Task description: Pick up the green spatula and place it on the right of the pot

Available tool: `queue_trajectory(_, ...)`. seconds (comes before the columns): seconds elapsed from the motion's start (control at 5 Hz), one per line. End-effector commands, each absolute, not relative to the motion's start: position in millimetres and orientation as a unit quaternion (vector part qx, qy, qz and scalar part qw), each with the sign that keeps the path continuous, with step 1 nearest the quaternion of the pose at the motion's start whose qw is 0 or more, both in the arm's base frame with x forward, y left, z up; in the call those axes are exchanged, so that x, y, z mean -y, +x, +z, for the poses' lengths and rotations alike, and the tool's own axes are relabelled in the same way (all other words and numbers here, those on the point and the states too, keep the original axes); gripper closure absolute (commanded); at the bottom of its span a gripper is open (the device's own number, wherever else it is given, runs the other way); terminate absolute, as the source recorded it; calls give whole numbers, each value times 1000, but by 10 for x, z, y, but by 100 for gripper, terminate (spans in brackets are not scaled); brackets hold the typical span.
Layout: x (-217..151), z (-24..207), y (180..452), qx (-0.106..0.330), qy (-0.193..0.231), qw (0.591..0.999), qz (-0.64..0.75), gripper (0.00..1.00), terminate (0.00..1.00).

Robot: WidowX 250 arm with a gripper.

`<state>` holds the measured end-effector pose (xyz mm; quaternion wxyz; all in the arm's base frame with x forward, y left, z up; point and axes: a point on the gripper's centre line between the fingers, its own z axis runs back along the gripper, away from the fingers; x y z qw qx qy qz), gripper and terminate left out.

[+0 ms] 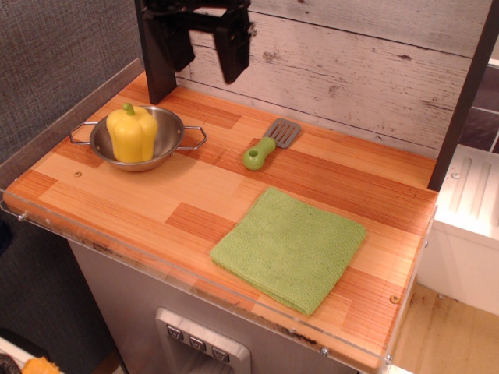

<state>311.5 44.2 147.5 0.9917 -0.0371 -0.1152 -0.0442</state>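
The green spatula [267,147] lies flat on the wooden table, lime-green handle toward the front left, grey slotted blade toward the back wall. It rests a little to the right of the pot [139,140], a shallow steel bowl with two wire loop handles holding a yellow bell pepper [131,132]. My gripper [204,48] hangs high at the top left, well above the table and apart from the spatula. Its two dark fingers are spread wide with nothing between them.
A square green cloth [289,246] lies at the front right of the table. A dark post [156,54] stands at the back left next to the gripper. The plank wall [351,70] runs behind. The table's front edge [195,292] has a clear plastic lip.
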Motion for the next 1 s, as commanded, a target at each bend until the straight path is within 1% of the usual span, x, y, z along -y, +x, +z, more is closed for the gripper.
queue_trajectory(0.0, -523, 1414, 2913, 92, 0, 994, -53, 0, 0)
queue_trajectory(0.4, -553, 1267, 2877, 64, 24, 996, -51, 0, 0)
queue_trajectory(0.6, -553, 1267, 2877, 64, 24, 996, -51, 0, 0)
queue_trajectory(0.8, -553, 1267, 2877, 64, 24, 996, -51, 0, 100)
